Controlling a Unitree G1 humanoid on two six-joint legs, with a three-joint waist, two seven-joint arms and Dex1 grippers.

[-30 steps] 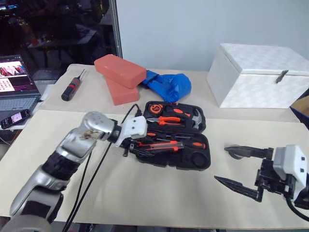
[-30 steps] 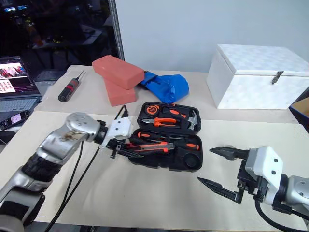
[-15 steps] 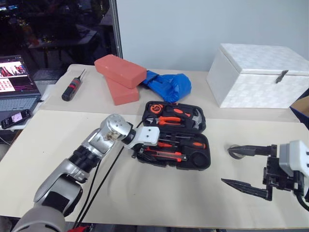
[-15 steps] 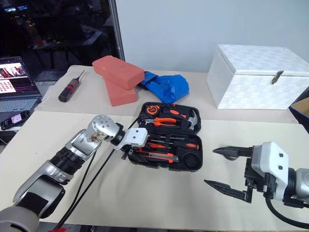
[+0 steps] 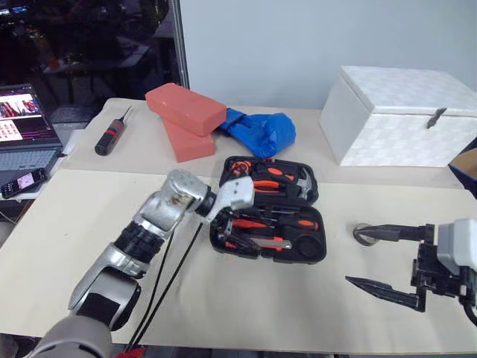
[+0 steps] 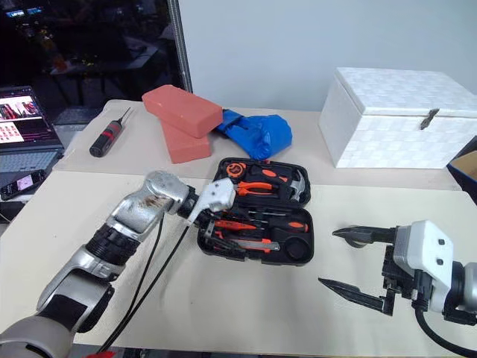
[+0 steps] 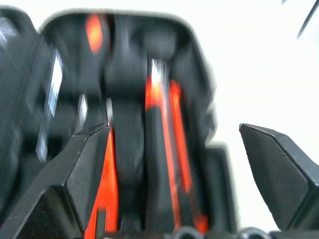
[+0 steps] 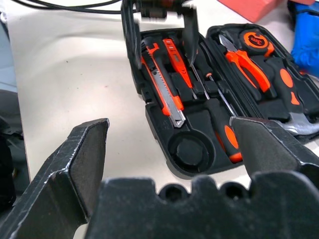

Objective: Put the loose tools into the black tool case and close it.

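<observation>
Beige covering spreads over the table (image 5: 246, 313), which runs back to a pale wall. Nearest the camera on the right, the right gripper (image 5: 387, 257) hovers above the bare surface with its two black fingers spread wide and nothing between them; a small grey tape ring (image 5: 364, 233) lies on the table just by the tip of its farther finger. To the left of that, in the middle of the table, the black tool case (image 5: 270, 209) lies open and flat, both halves showing their moulded recesses. In its nearer half rest an orange-and-black utility knife (image 8: 164, 89), an orange-and-black screwdriver (image 8: 225, 130) and a thin red driver (image 8: 177, 64), beside a round recess with nothing in it (image 8: 187, 149). The farther half holds pliers (image 5: 262, 186), a hammer (image 5: 302, 181) and a round tape measure (image 5: 237, 168). The left gripper (image 6: 214, 221) reaches in from the left over the near half's left end, its fingers parted wide and gripping nothing, poised just above the tools. Farther back on the left lies a black-and-red-handled screwdriver (image 5: 112, 135), with a laptop (image 5: 26, 127) at the table's left edge. Behind the case sit two red bricks (image 5: 185, 118), one stacked on the other, and a crumpled blue cloth (image 5: 262, 131). At the far right stands a white box (image 5: 402, 115) with a metal clasp.
</observation>
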